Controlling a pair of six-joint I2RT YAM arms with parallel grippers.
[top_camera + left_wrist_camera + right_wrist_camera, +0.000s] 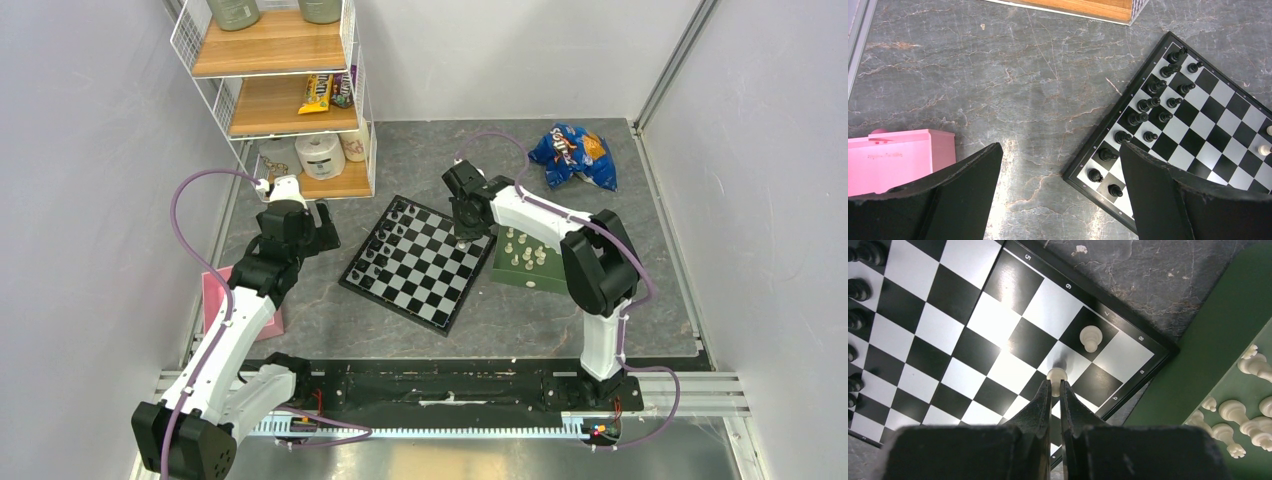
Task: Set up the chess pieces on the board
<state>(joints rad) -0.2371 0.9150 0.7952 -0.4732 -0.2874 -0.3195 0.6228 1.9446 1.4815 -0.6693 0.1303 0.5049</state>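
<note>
The chequered board (425, 262) lies mid-table, with black figures (1148, 105) in two rows along its left side. My right gripper (1055, 384) is shut on a cream-white pawn (1056, 375), held above the board's right corner squares. Another white pawn (1091, 336) stands on a black square by the board's edge. More white chess pieces (527, 254) lie on the green tray (520, 275) to the right of the board. My left gripper (1060, 152) hangs open over bare table left of the board, nothing between its fingers (973, 175).
A pink box (216, 300) sits by the left arm. A wire shelf rack (285, 90) with snacks and rolls stands at the back left. A blue crisp bag (572, 153) lies at the back right.
</note>
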